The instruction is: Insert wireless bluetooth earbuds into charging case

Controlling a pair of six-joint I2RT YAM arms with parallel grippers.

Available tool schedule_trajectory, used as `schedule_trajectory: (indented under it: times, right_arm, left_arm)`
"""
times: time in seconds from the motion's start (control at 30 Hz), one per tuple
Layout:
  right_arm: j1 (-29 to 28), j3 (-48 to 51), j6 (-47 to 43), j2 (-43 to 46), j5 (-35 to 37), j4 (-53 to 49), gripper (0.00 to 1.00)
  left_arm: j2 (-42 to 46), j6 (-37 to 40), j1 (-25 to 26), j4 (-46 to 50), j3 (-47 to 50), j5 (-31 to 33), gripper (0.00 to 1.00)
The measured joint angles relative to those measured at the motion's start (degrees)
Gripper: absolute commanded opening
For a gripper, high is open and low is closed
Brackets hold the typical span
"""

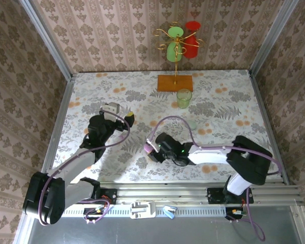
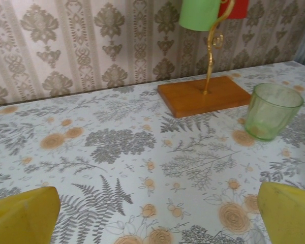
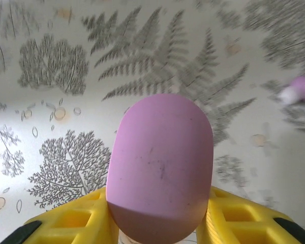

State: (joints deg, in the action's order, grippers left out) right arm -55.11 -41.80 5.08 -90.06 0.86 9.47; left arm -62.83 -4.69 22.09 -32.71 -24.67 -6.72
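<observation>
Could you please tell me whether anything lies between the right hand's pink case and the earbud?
Nothing visible does. In the right wrist view, bare tablecloth runs from the pink case, between the fingers of the right hand, to the small pale earbud at its upper right.

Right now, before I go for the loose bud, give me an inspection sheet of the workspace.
Surface: floral tablecloth, flat, no spills seen.
Job's things: pink charging case between the right hand's fingers; one earbud, whitish-pink and blurred, lying on the cloth apart from it.
Clutter: green glass upright beside the mug stand, which carries green and red mugs.
Hands: left hand wide open, empty, over bare cloth; right hand shut on the case.
Cables: purple cable arches over the cloth by the right arm.
Surroundings: patterned walls on three sides.
</observation>
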Motion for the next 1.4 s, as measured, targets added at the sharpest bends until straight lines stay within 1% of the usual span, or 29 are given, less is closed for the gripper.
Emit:
schedule_trajectory:
  times: [0.23,0.47,0.57,0.63,0.73,0.87,1.13,1.4]
  right_arm:
    - [8.33,2.05,-3.43,11.54,-7.61,-4.44,0.37]
    - [14.19,2.05,-7.82,20.72,-14.64,-13.05,0.38]
    - [16.65,1.70,-9.75,24.00,-17.77,-16.94,0.38]
    - [17.73,0.83,-11.21,25.20,-19.39,-19.63,0.38]
    - [18.40,-1.05,-13.57,26.16,-21.22,-23.30,0.38]
    - [19.26,-3.56,-16.11,26.60,-23.74,-26.84,0.38]
    - [19.82,-7.41,-19.80,26.71,-28.81,-31.76,0.36]
    - [19.82,-11.52,-22.84,25.51,-33.22,-35.06,0.36]
  left_arm:
    - [-2.67,3.78,2.84,-4.66,0.68,-6.88,1.00]
    - [-3.61,8.22,3.43,-12.35,3.56,-21.64,1.00]
    - [-4.33,9.11,3.45,-13.64,3.93,-27.85,1.00]
    - [-4.33,9.57,3.45,-13.75,3.93,-30.77,1.00]
    - [-4.33,11.02,5.31,-12.26,3.74,-34.53,1.00]
    - [-4.15,13.62,8.15,-7.69,2.71,-38.66,1.00]
    - [-4.20,15.52,10.16,0.13,-0.96,-45.13,1.00]
    - [-7.21,15.45,11.63,2.84,-3.87,-49.46,0.98]
